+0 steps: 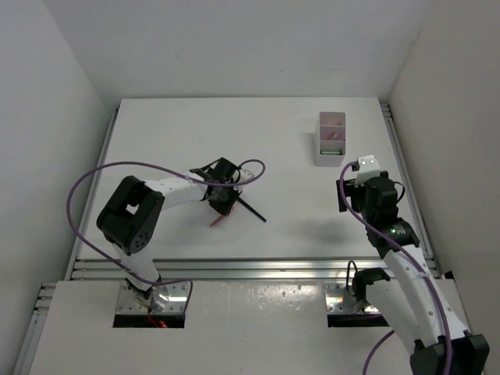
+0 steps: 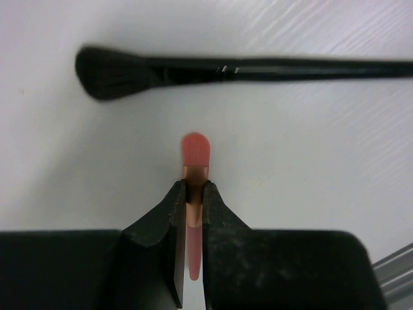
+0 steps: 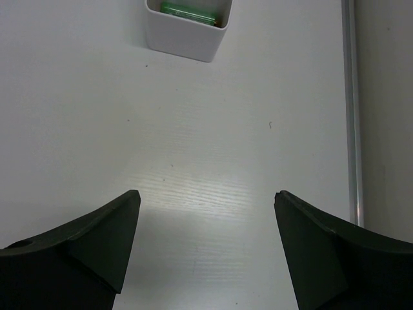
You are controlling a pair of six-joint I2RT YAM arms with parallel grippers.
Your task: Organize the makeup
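Fingers (image 3: pixel 97 239) of my right gripper (image 3: pixel 206 197) hang spread and empty over the table (image 3: pixel 77 129), near the white box (image 3: pixel 184 42), probably on standby. Beside the black brush (image 2: pixel 258 68), my left gripper (image 2: pixel 193 192) clamps a pink brush (image 2: pixel 195 152) at its rose-gold band, apparently bound for the box, where a green tube (image 3: pixel 187 11) lies. No lettering is legible.

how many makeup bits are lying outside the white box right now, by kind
black brush: 1
pink brush: 1, pinched in the left claw
total: 2
What sits inside the white box is too small to count.
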